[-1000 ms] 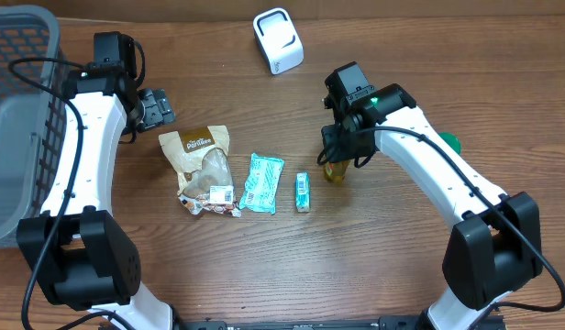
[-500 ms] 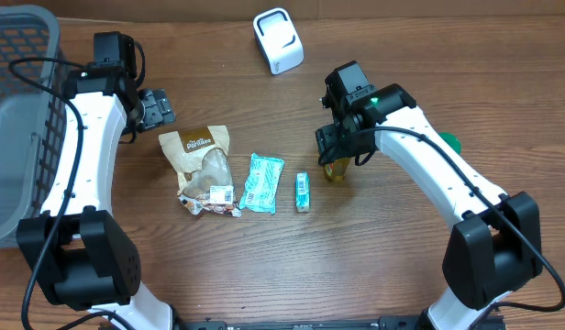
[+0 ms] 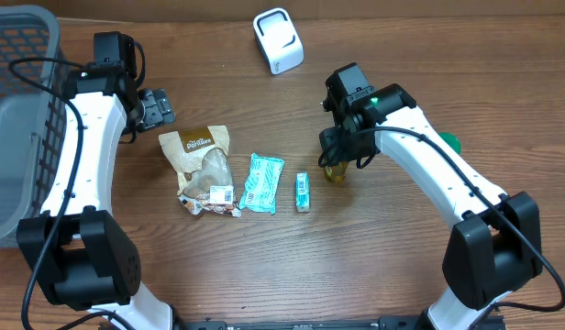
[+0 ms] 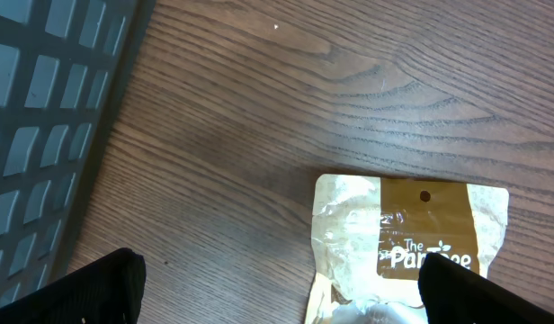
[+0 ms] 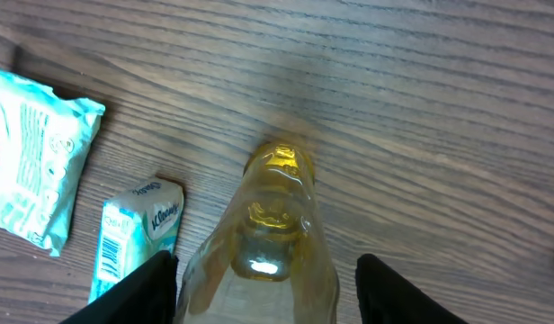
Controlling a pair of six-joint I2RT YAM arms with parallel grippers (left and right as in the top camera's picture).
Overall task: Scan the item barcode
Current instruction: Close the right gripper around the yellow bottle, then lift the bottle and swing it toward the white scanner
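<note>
Overhead and wrist views. My right gripper stands over the yellow bottle, which sits on the table right of centre, just beside the small pack. Its fingers flank the bottle with the jaws apart. A strip of bare wood shows between the bottle and one finger, so I read no clamp. The scanner lies well apart from the bottle, near the table's far edge. My left gripper hovers at the far left near the basket, jaws wide apart with nothing between them. Its wrist view shows the upper end of the snack bag below. The teal tissue pack lies between the snack bag and the small pack.
</note>
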